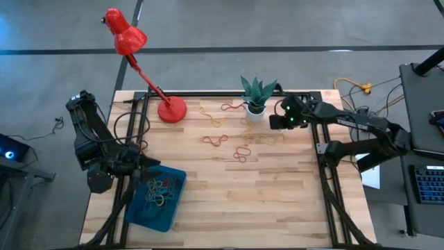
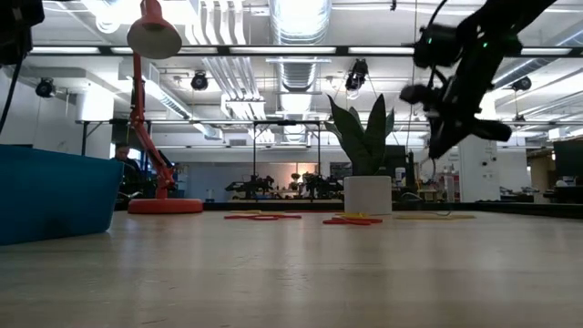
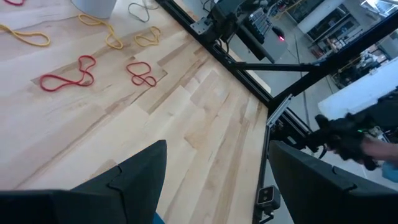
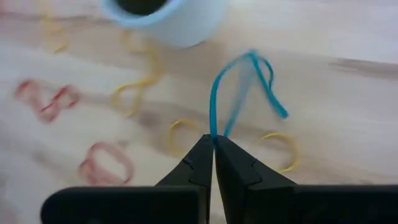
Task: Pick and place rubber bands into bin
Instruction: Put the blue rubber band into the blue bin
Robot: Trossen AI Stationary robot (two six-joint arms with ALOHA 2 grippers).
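Note:
The teal bin sits near the table's near left corner with several coloured rubber bands inside. Red bands and yellow bands lie loose on the wood near the white plant pot; the left wrist view shows red bands too. My right gripper hangs above the table just right of the pot, shut on a blue rubber band. My left gripper hovers open by the bin's far edge, with its fingers spread wide and touching nothing. My right gripper pinches the blue band at one end of its loop, between the two fingertips. The fingers point down from above. The rest of the loop sticks out past the tips, slack and lifted clear of the table.
A red desk lamp stands at the far left, its arm leaning over the table edge. Black frame rails run along both sides of the wood. Bare wood stretches between the bin and the right rail.

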